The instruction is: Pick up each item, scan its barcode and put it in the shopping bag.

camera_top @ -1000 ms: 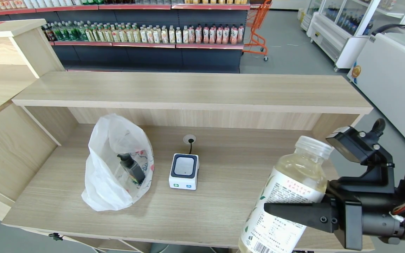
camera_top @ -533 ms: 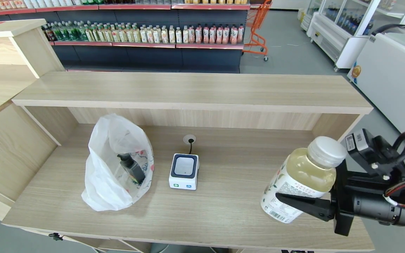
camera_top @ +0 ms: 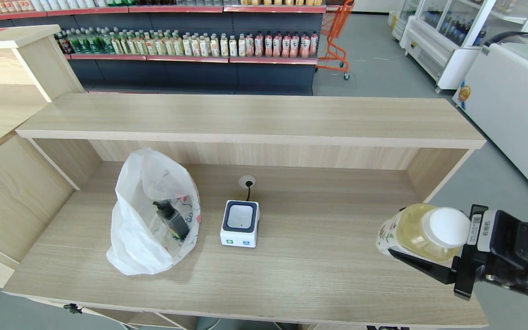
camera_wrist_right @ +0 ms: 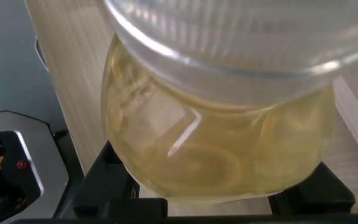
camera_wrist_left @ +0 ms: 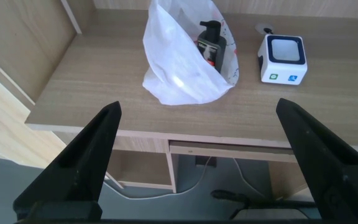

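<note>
Bottle (camera_top: 422, 229) of pale drink hangs tilted over the surface's (camera_top: 314, 270) right end, clamped in the right gripper (camera_top: 410, 245). Its barcode should be turned squarely toward the scanner (camera_top: 240, 223), well apart, beside the shopping bag (camera_top: 138, 233). Left wrist view: left gripper (camera_wrist_left: 194, 165) spread wide, holding nothing. Right wrist view: the right gripper presses the bottle's flanks.

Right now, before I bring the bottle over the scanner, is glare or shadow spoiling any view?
Head view: even light, only soft shadows; the scanner window has a pale sheen, no harsh glare. Left wrist view: one bright spot on the bag. Right wrist view: the bottle sits right against the lens, with light streaks across its liquid.
</note>
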Tool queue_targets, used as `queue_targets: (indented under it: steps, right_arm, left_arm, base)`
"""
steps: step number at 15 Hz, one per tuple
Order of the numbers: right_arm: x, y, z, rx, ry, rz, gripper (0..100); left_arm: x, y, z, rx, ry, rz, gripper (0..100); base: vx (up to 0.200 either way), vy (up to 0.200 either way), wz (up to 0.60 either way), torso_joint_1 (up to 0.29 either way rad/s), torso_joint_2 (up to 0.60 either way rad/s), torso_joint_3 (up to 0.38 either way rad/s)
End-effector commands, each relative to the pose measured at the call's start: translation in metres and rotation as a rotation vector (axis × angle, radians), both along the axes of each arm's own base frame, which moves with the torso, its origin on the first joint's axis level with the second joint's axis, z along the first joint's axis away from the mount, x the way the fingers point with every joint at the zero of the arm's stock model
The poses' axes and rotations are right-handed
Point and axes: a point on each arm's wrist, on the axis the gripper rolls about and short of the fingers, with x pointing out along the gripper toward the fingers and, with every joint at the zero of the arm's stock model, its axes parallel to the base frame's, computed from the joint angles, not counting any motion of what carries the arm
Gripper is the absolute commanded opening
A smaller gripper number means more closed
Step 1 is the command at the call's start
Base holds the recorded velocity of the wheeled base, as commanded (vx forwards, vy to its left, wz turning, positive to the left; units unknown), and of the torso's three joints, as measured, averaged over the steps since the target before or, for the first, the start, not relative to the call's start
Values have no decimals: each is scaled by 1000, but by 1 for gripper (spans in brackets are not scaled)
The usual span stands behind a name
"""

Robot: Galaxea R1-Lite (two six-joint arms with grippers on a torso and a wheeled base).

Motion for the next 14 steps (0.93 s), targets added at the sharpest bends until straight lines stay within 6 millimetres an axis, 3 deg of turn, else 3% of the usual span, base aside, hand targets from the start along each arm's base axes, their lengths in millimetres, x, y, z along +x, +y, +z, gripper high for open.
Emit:
queue_targets:
  steps: [1, 6, 14]
  right_arm:
    - [-2, -1, 0, -1, -10, -2, 0]
    - [-1, -2, 0, 4, -11, -5, 0]
    - [-1, -6, -4, 3, 10, -21, 0]
  left_arm:
    - [0, 0, 0, 3, 0, -2, 100]
    - [0, 0, 0, 3, 0, -2, 100]
    - [0, 0, 0, 4, 0, -2, 100]
  base:
    - [0, 0, 0, 0, 0, 0]
    - [0, 0, 0, 0, 0, 0]
    - [0, 200, 0, 2, 3, 3]
